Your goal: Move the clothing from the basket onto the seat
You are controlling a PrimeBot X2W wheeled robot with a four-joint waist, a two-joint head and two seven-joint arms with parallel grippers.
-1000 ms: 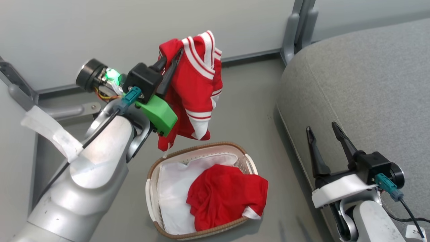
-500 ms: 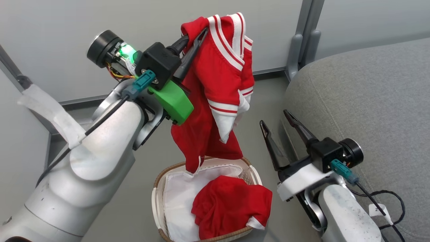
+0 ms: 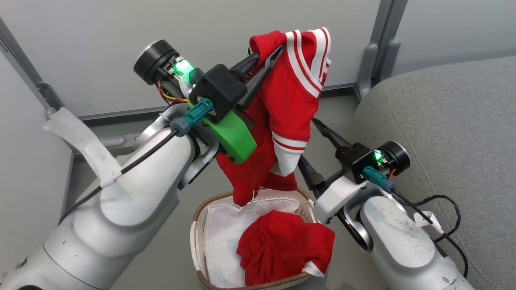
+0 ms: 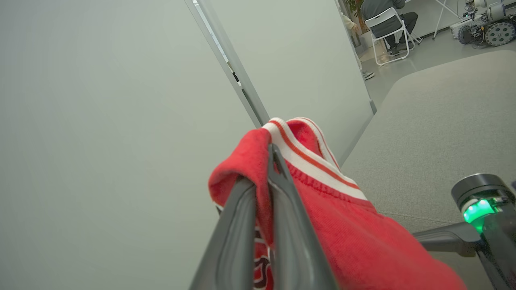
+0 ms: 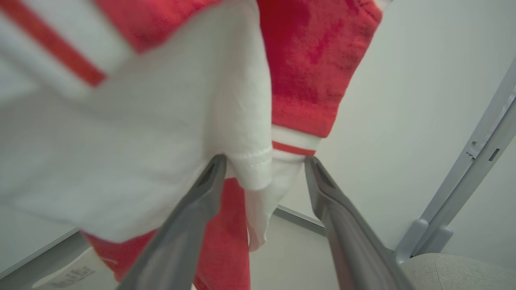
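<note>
Roughly half of the first transfer looks done: the jersey [image 3: 290, 104] is lifted clear of the basket [image 3: 197, 249] but is not yet on the seat [image 3: 443, 121], and the plainer red garment [image 3: 286, 249] lies bunched in the basket's near right part, one white-edged corner spilling over the rim, on the white liner [image 3: 221, 233]. Neither garment is on the seat, so, as I judge it, both placements remain. The left gripper [image 3: 278, 50] is clamped on the jersey, its two dark fingers pressed together on a fold of red cloth just beside the white-striped trim; the left wrist view shows that fold humped over the fingertips. From that pinch the jersey hangs with its long axis close to vertical, striped trim at the top, lowest red edge pointing down and dangling just over the basket's far rim, with a white, red-striped band draped off its right side. The right gripper [image 5: 265, 159] has its jaws wide apart, reaching in from the seat side; in the right wrist view that white band drops between its two fingers and seems to brush one of them, but nothing is gripped. The seat is well to the right of the hanging jersey, the basket on the floor between the two arms.
</note>
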